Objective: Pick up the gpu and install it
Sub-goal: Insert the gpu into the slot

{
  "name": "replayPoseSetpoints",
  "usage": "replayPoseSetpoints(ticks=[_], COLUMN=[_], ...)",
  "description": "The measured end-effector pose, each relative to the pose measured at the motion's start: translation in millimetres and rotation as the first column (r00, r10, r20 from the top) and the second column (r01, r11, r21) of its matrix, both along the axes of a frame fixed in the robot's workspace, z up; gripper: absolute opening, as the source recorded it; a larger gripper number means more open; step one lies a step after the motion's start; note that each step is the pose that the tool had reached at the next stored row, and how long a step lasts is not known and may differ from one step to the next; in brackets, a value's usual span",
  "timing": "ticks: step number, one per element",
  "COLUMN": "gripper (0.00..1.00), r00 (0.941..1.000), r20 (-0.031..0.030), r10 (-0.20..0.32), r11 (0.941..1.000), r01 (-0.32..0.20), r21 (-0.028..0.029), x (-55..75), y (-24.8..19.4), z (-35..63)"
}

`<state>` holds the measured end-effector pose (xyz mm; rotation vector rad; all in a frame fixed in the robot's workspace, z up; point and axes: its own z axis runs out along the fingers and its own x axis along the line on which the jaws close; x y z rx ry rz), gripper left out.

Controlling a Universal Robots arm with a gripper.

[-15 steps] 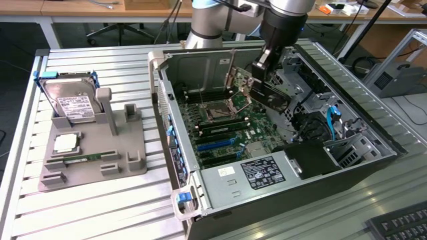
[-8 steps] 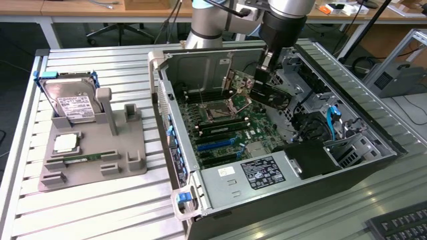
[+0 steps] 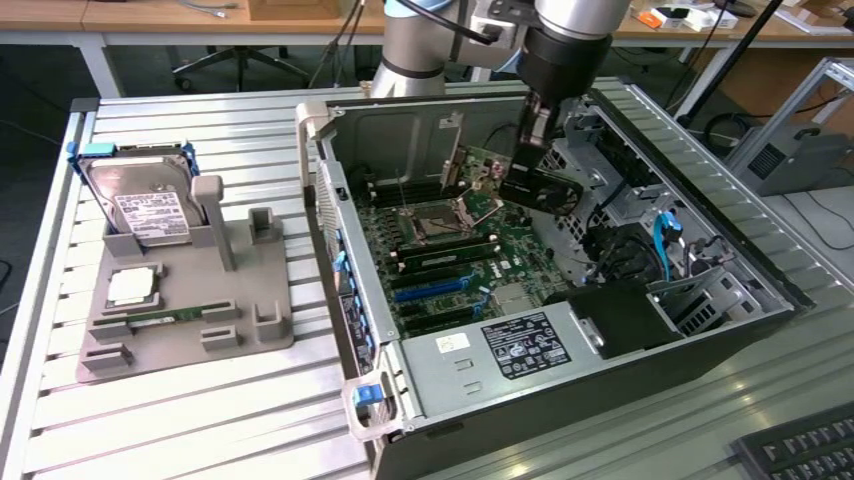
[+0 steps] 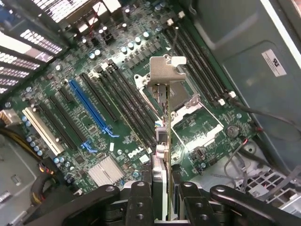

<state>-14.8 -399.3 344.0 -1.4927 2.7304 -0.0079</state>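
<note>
The gpu (image 3: 542, 186), a green board with a black fan cooler, hangs inside the open computer case (image 3: 441, 350) above the motherboard (image 3: 461, 262). My gripper (image 3: 533, 148) is shut on its upper edge. In the wrist view the gpu (image 4: 163, 123) appears edge-on, its silver end bracket (image 4: 162, 75) pointing away over the CPU socket (image 4: 195, 115). My gripper (image 4: 162, 190) clamps the card from both sides with its black fingers (image 4: 140, 200). The card floats above the board, apart from the expansion slots, among them a blue slot (image 4: 91, 106).
A grey fixture tray (image 3: 247, 270) at the exterior view's left holds a hard drive (image 3: 147, 212), a CPU (image 3: 131, 287) and a memory stick (image 3: 163, 318). Case walls, drive cages and cables (image 3: 663, 240) crowd the gpu. A keyboard (image 3: 801, 452) lies at the near right corner.
</note>
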Motion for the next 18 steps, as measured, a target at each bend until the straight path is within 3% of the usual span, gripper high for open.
replayPoseSetpoints(ticks=[2, 7, 8, 16, 17, 18], gripper=[0.27, 0.27, 0.27, 0.27, 0.27, 0.27], r00=[0.9993, 0.9891, 0.9832, 0.9587, 0.9539, 0.9429], r20=[0.0, -0.0001, 0.0, 0.0001, -0.0001, 0.0], r10=[0.038, 0.147, 0.182, 0.284, 0.3, 0.333], r11=[0.9993, 0.9891, 0.9832, 0.9587, 0.9539, 0.9429], r01=[-0.038, -0.147, -0.182, -0.284, -0.3, -0.333], r21=[-0.0001, -0.0002, -0.0001, 0.0001, -0.0001, -0.0001], x=[0.0, 0.0, 0.0, -1.0, -1.0, -1.0], y=[0.0, -0.1, -0.2, -6.0, -6.0, -6.1], z=[-0.7, -2.3, -2.8, -3.8, -4.1, -4.9])
